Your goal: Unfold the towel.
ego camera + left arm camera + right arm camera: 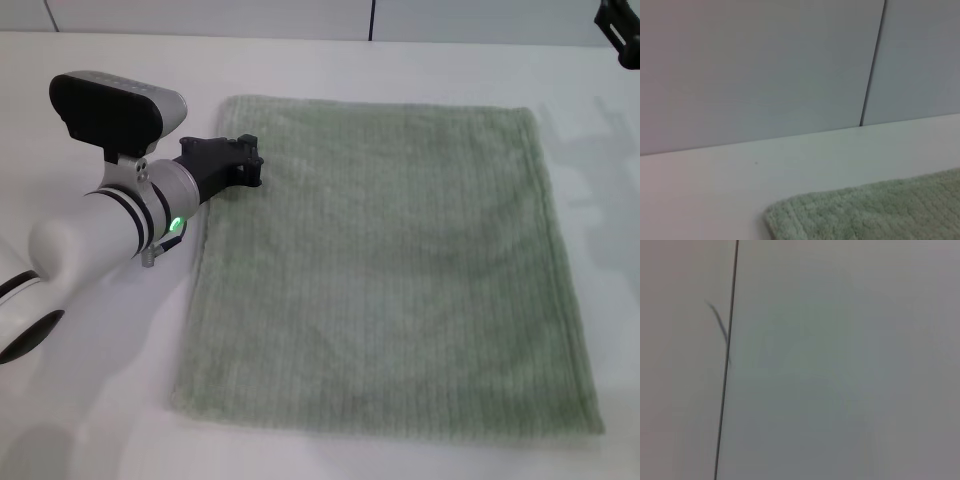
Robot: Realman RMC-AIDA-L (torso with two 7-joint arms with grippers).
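The towel is a large pale sage-green ribbed cloth lying spread flat and roughly square on the white table. My left gripper reaches in from the left and sits at the towel's left edge, close to its far left corner. That far corner of the towel also shows in the left wrist view, lying flat on the table. My right gripper shows only as a black part at the far right corner of the head view, away from the towel. The right wrist view shows only the wall.
A pale wall of panels with a dark vertical seam stands behind the table's far edge. White table surface runs around the towel on all sides.
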